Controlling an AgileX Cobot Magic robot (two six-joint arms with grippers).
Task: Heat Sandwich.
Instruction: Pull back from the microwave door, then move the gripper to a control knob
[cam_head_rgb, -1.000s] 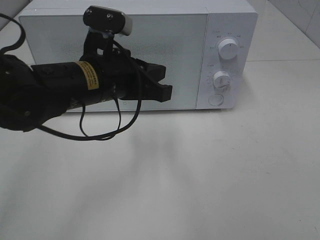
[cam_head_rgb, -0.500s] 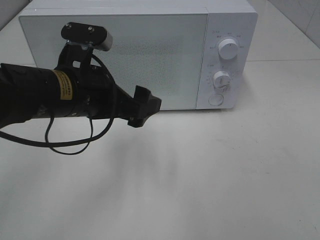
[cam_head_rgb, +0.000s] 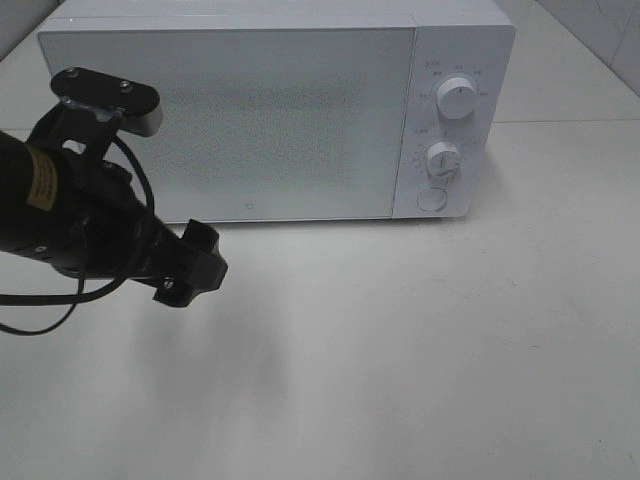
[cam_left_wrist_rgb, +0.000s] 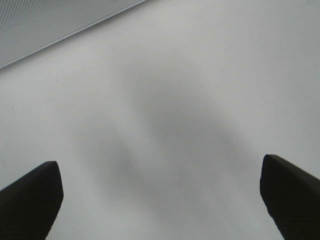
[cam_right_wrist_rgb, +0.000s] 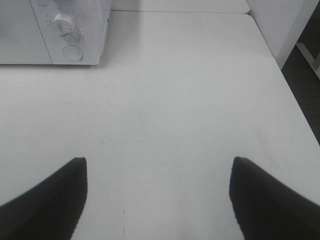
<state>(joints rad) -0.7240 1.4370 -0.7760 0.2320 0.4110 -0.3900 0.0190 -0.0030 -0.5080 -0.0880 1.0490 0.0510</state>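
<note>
The sandwich is not in view in any frame. The white microwave (cam_head_rgb: 270, 110) stands at the back of the table with its door (cam_head_rgb: 240, 120) shut. My left gripper (cam_head_rgb: 190, 268) hangs low over the table in front of the microwave's left part. In the left wrist view the left gripper (cam_left_wrist_rgb: 160, 167) is open and empty, with the door's lower edge (cam_left_wrist_rgb: 40, 25) beyond it. My right gripper (cam_right_wrist_rgb: 159, 165) is open and empty over bare table, well to the right of the microwave (cam_right_wrist_rgb: 75, 30). It is outside the exterior high view.
The microwave's control panel has two white knobs (cam_head_rgb: 458, 98) (cam_head_rgb: 442, 158) and a round button (cam_head_rgb: 431, 199). The white table (cam_head_rgb: 420, 340) ends at a right edge (cam_right_wrist_rgb: 300, 115). A white upright object (cam_right_wrist_rgb: 280, 25) stands past that edge.
My left arm has drawn back from the microwave door, moving left and down toward the table. The door stays shut. The right side of the table looks the same.
</note>
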